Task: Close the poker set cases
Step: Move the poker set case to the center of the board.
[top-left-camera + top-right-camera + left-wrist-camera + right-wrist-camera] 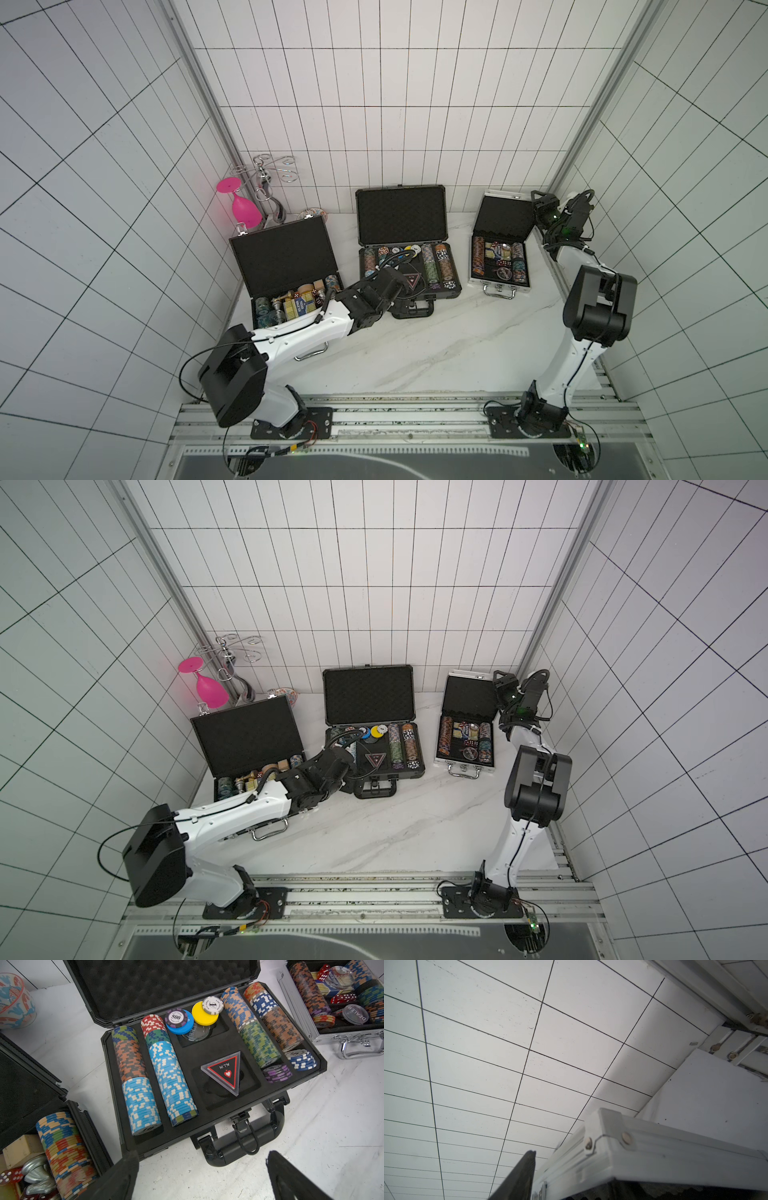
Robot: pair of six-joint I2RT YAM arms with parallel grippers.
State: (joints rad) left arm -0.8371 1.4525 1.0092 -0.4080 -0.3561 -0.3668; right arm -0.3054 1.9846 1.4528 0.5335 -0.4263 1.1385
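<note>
White-tiled walls (374,83) ring the tabletop (457,345); no lid is down yet. Right of the dark grey case (401,216), the right tool (539,200) is at the lid edge of the silver case (503,216), grip unclear. The left tool (201,1159) gapes over the grey case's front. Next, likely: push that silver lid down.

Silver case (505,216), dark grey case (401,216), black case (284,257), each with black foam (166,985); multicoloured striped chips (172,1080); pink glass (245,208); white marbled table (457,345).
</note>
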